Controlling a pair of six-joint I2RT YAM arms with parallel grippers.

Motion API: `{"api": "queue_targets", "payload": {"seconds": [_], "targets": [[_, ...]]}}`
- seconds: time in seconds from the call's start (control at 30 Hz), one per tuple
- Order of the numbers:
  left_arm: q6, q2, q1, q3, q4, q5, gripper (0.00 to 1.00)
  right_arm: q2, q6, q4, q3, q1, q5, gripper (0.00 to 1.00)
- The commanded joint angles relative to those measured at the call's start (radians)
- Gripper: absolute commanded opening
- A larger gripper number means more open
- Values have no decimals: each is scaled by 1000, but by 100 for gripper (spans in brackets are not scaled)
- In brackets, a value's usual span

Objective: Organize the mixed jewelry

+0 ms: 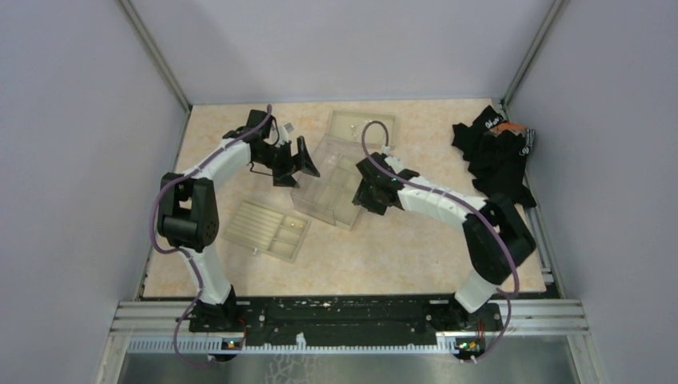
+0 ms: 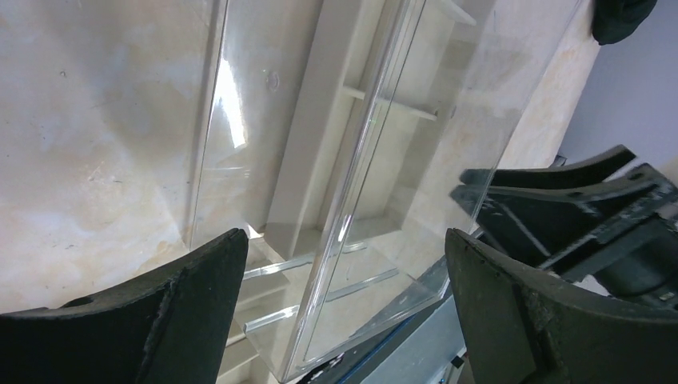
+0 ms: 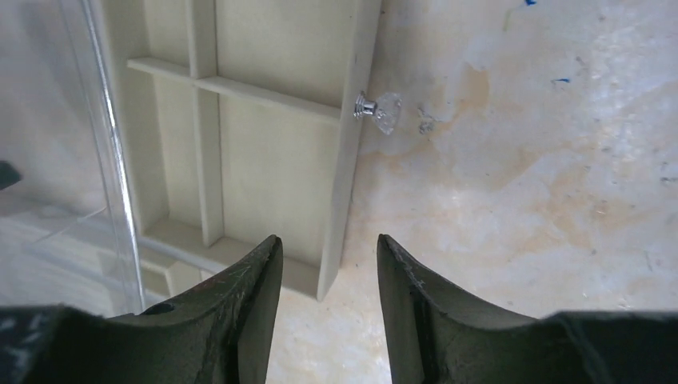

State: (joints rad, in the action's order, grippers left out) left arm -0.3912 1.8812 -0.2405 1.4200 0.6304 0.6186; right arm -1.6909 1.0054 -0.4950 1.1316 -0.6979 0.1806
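Some of the mixed jewelry shows as small gold pieces in the front left tray. Another candidate is a tiny pale speck [image 3: 426,125] on the table beside a crystal knob [image 3: 379,110], and I cannot tell what it is. My right gripper [image 3: 329,240] hovers open over the front corner of a beige compartmented drawer [image 3: 272,160] with nothing between its fingers. It sits at the clear-sided box [image 1: 332,192]. My left gripper [image 2: 344,240] is wide open and empty in front of the box's clear panel [image 2: 360,160]. From above, the left gripper [image 1: 309,163] is just left of the box, facing my right gripper [image 1: 365,200].
A beige compartmented tray [image 1: 268,230] lies in front of the left arm. Another tray [image 1: 360,128] lies behind the clear box. A black cloth heap [image 1: 496,156] sits at the right wall, and its edge also shows in the left wrist view [image 2: 624,16]. Walls enclose three sides.
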Motion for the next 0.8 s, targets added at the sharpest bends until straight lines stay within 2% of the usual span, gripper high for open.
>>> {"api": "queue_targets", "payload": {"seconds": [0.0, 0.1, 0.17, 0.2, 0.43, 0.63, 0.77], "targets": [[15, -27, -8, 24, 4, 19, 99, 171, -24, 150, -100, 54, -12, 44], [21, -13, -8, 51, 5, 14, 99, 203, 21, 165, -169, 105, -47, 24], [20, 2, -8, 73, 1, 1, 99, 194, 72, 169, -191, 135, -90, 2], [19, 13, -8, 84, -3, -3, 99, 180, 93, 173, -196, 144, -109, 0], [7, 67, -8, 155, -7, 2, 99, 39, 137, 212, -141, 140, -205, 0], [8, 93, -9, 159, -14, 32, 99, -106, 122, 255, -22, 124, -256, 0], [6, 97, -17, 153, -12, 48, 99, -146, 98, 343, 48, 114, -276, 0]]}}
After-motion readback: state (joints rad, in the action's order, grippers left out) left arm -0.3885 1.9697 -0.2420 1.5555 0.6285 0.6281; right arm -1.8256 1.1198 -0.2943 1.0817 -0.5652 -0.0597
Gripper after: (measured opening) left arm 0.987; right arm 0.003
